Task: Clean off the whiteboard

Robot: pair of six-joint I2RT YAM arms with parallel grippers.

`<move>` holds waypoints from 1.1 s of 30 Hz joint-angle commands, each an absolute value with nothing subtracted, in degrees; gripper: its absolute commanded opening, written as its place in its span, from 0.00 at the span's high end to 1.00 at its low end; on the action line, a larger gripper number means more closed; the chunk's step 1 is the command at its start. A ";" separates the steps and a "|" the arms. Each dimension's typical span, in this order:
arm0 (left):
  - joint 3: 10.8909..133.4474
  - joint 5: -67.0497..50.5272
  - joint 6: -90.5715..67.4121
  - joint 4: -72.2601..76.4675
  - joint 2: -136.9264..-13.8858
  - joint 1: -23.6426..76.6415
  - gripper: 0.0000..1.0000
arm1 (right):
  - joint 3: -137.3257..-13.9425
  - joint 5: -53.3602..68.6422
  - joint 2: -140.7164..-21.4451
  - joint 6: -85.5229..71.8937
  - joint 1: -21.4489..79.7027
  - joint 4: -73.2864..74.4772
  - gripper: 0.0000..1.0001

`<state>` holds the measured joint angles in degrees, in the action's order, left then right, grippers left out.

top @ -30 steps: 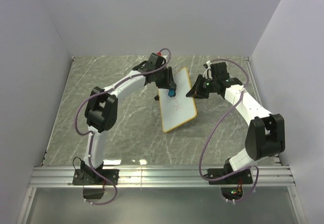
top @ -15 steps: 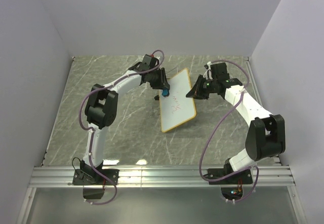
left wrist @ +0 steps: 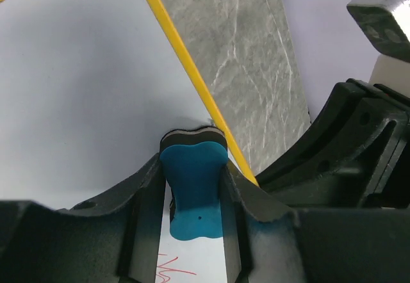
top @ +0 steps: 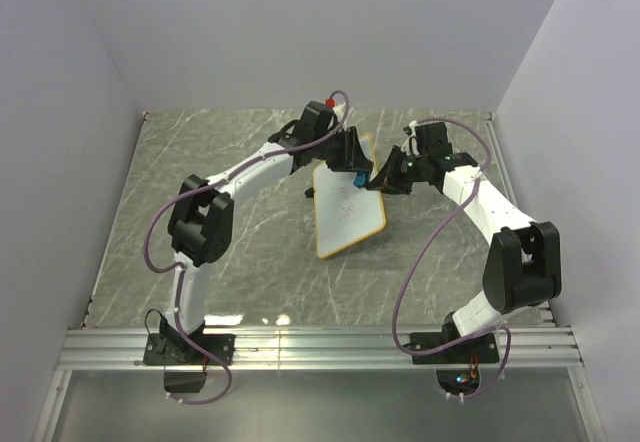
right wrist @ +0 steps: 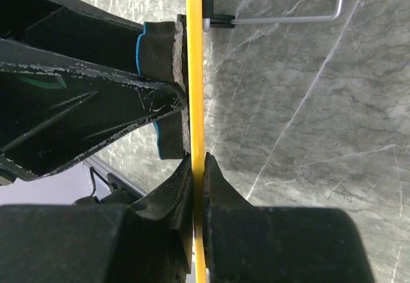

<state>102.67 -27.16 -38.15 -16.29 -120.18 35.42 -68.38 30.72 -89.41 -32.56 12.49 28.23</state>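
Note:
The whiteboard point(top: 348, 207), white with a thin yellow-tan frame, stands tilted on the marble table at centre. My right gripper point(top: 381, 184) is shut on its right frame edge point(right wrist: 195, 72). My left gripper point(top: 357, 175) is shut on the blue eraser block point(left wrist: 192, 190) and presses its felt face against the board point(left wrist: 83, 91) near the upper right edge. A small red scribble point(left wrist: 173, 273) shows on the board just below the eraser. In the right wrist view the eraser point(right wrist: 160, 84) lies flat against the board's face.
A thin metal wire stand point(right wrist: 288, 18) sticks out behind the board. The grey marble tabletop point(top: 230, 252) lies around the board. Grey walls close the back and both sides. An aluminium rail point(top: 320, 347) runs along the near edge.
My left gripper has moved the eraser to the right across the upper part of the board, from its left edge to near the right edge. The right gripper and the board have stayed put.

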 commanded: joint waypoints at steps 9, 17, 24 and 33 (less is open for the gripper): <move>91.42 -24.96 -38.67 -13.89 -117.25 31.73 1.00 | -68.38 30.15 -89.21 -33.40 13.18 30.23 1.00; 83.42 -22.24 -37.97 -11.78 -117.95 30.15 1.00 | -67.85 30.85 -88.95 -34.10 13.18 29.53 1.00; 80.16 -21.10 -37.88 -11.07 -118.04 29.27 1.00 | -67.50 31.73 -89.03 -35.07 13.18 28.48 1.00; 77.87 -20.56 -38.85 -10.64 -117.33 28.48 1.00 | -69.34 32.26 -90.09 -35.95 13.18 27.77 1.00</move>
